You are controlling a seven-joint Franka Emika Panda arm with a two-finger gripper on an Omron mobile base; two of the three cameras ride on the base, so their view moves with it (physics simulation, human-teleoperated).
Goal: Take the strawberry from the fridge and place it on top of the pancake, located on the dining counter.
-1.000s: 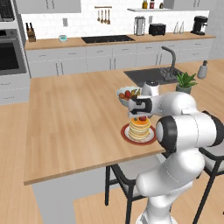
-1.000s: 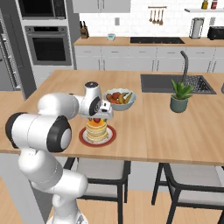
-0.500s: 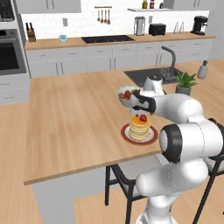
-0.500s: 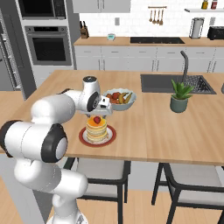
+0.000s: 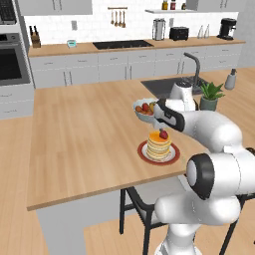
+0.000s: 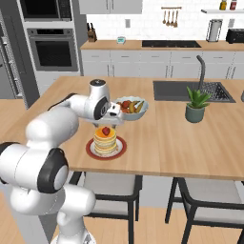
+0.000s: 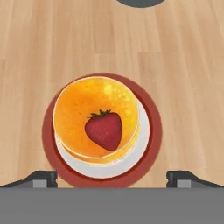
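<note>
In the left base view, the strawberry (image 5: 163, 134) is seen resting on the pancake (image 5: 159, 144) at centre right of the frame, on the surface (image 5: 84, 134). In the right base view, the tool (image 6: 114, 114) is held above the stack at centre left. In the hand view, its fingertips (image 7: 41, 179) are set wide apart, nothing gripped.

Both base views look forward and down over the table (image 5: 84, 144) from behind the arm, one from its left, one from its right, sharing the pancake (image 5: 159, 145) and the far kitchen wall. The hand view looks straight down, close above the pancake (image 7: 97, 118).
</note>
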